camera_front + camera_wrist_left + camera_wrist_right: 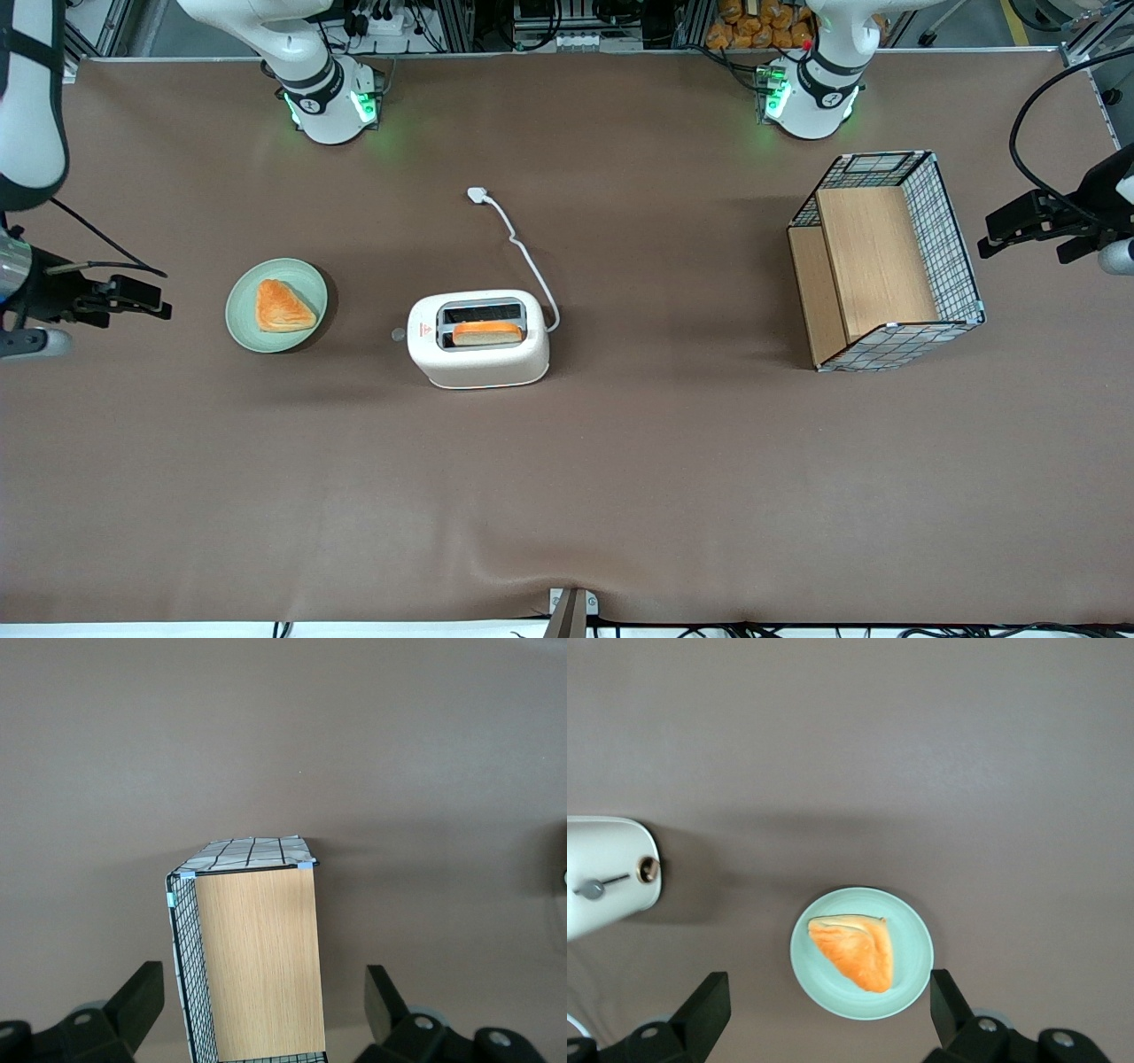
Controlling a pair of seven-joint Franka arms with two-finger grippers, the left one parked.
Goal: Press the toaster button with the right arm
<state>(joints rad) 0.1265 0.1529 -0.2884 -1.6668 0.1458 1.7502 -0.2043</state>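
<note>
A: Toaster (478, 339), white, two-slot: it is stood near the middle of the counter (620, 496), with a slice of bread (487, 333) seated in the slot nearer the front camera; the other slot is seen empty.

B: Is the toaster button (398, 335) entered?

A: Entered. A small pale grey knob is seen sticking out of the short end face that is turned toward the working arm's end of the counter. In the right wrist view a grey knob (590, 889) on a short stalk and a brownish round dial (648, 870) are shown on that face. It is judged that the end was turned this way so that it could be reached without the toaster being crossed.

B: Cord?

A: White cord and plug (478, 193) are laid loose on the counter, unplugged, farther from the front camera than the toaster.

B: Right arm's hand (133, 297)?

A: It is held well apart from the toaster, at the working arm's end, fingers (700, 1014) spread and nothing gripped. It is hung above a pale green plate (244, 323) on which a triangular pastry (282, 307) is set. The plate lies between hand and button, so a low approach is judged likely to be obstructed.

B: Progress?

A: Press not yet made.

B: Other items?

A: Wire basket with wooden panels (886, 275), toward the parked arm's end.
</note>
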